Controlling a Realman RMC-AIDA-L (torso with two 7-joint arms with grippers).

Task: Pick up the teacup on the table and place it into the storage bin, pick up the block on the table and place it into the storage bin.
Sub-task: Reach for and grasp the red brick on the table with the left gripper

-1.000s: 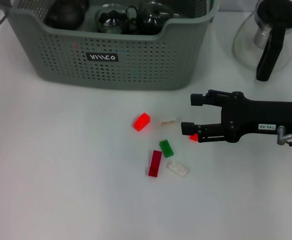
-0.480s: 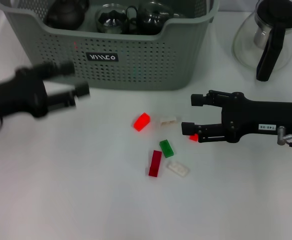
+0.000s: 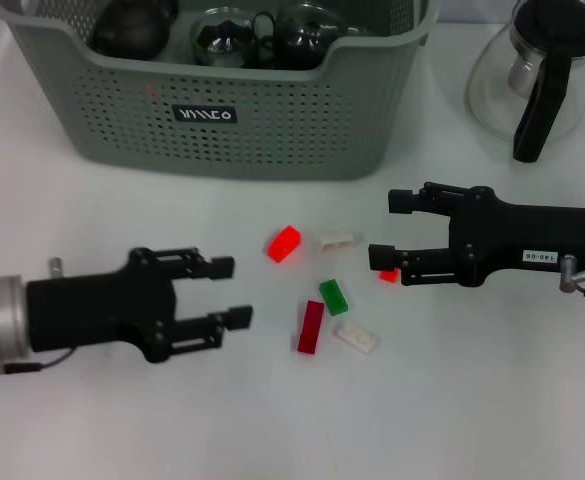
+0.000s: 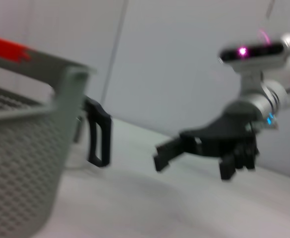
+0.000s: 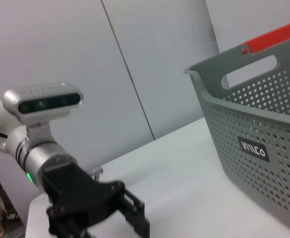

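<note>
The grey-green storage bin (image 3: 272,130) stands at the back, and a glass teacup (image 3: 223,38) sits inside it among other dark vessels. Several blocks lie scattered on the table: a bright red one (image 3: 284,243), a pale one (image 3: 338,241), a green one (image 3: 333,297), a dark red one (image 3: 311,326) and a clear one (image 3: 356,338). My left gripper (image 3: 230,292) is open, just left of the dark red block. On the other side my right gripper (image 3: 390,228) is open too, with a small red block (image 3: 388,274) by its lower finger.
A glass teapot with a black handle (image 3: 537,90) stands at the back right. The left wrist view shows the bin wall (image 4: 16,163) and the right gripper (image 4: 204,146) farther off. The right wrist view shows the bin (image 5: 263,129) and the left gripper (image 5: 100,210).
My left arm has come in from the left and moved down and right, close to the blocks. The right gripper has shifted very slightly to the right.
</note>
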